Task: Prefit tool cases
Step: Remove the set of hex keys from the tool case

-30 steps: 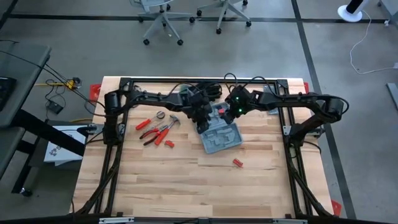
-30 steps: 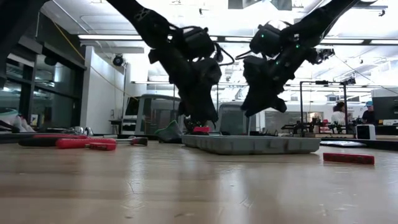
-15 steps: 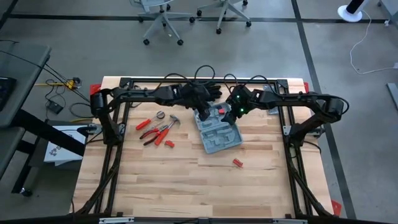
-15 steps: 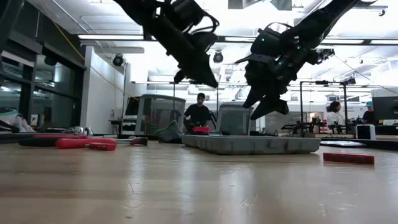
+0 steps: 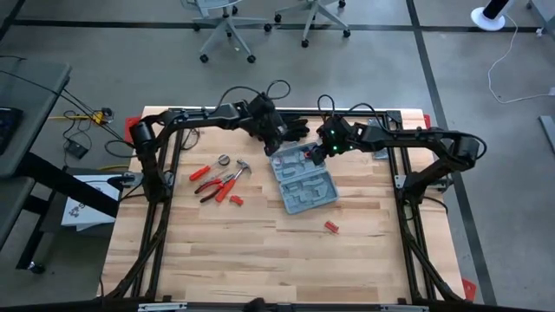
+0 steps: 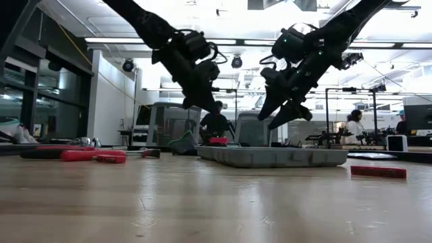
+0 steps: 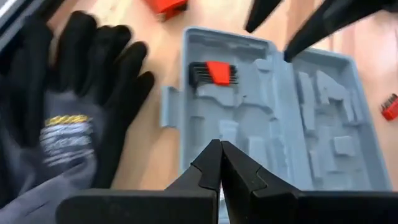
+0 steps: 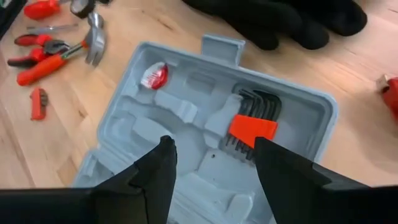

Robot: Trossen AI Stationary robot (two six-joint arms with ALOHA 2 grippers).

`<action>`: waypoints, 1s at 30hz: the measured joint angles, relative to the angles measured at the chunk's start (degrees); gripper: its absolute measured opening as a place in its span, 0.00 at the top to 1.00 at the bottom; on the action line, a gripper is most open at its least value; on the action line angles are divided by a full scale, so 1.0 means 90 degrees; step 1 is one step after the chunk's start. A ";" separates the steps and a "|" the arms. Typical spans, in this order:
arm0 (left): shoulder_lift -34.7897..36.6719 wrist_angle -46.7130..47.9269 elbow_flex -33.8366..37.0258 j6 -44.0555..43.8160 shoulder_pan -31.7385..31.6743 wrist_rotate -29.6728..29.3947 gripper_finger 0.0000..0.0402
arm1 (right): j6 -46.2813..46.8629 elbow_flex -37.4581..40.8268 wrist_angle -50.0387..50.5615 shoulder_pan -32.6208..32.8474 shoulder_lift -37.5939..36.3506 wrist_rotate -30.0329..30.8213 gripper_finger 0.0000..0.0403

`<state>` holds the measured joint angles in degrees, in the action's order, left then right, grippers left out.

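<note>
Right wrist view showed my right pincer (image 8: 211, 162) open and empty above the tool case (image 8: 186, 124), lying open on the counter (image 5: 260, 251) with hex keys (image 8: 252, 121) seated. I judged another tool came next.

A robotics lab or workshop with an open floor. A pale wooden bench (image 5: 260, 251) in a black metal frame (image 5: 158, 186) stands on polished grey concrete floor (image 5: 364, 69) marked with dark tape lines. Two wheeled office chairs (image 5: 227, 26) sit beyond the bench, and loose cables (image 5: 82, 117) trail across the floor by a desk corner (image 5: 30, 87). At bench height, the room opens to ceiling strip lights (image 6: 121, 40), glass partitions (image 6: 20, 108) and further workstations, where people (image 6: 214, 125) sit at equipment in the background.
</note>
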<state>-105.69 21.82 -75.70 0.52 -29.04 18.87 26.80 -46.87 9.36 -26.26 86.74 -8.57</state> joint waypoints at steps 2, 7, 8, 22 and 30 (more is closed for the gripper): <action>0.0000 0.0021 0.0000 -0.0209 -0.0041 -0.0003 1.00 | -0.0171 -0.0017 -0.0007 0.0000 0.0067 0.0011 0.49; 0.0000 -0.0019 0.0000 -0.0552 0.0080 -0.0074 1.00 | -0.0946 -0.0721 0.0587 0.0018 0.0599 0.0111 0.49; 0.0000 -0.0022 0.0000 -0.0483 0.0118 -0.0116 1.00 | -0.1140 -0.0942 0.0719 0.0034 0.0728 0.0168 0.49; 0.0000 0.0209 0.0000 -0.0485 0.0281 -0.0615 1.00 | -0.1701 -0.2091 0.2038 -0.0030 0.1882 0.0373 0.49; 0.0000 0.0270 0.0000 -0.0484 0.0279 -0.0626 1.00 | -0.1646 -0.2089 0.1991 0.0037 0.2168 0.0574 0.49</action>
<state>-105.69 24.25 -75.70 -3.84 -26.52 13.23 11.99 -65.67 27.27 -25.93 106.26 -3.40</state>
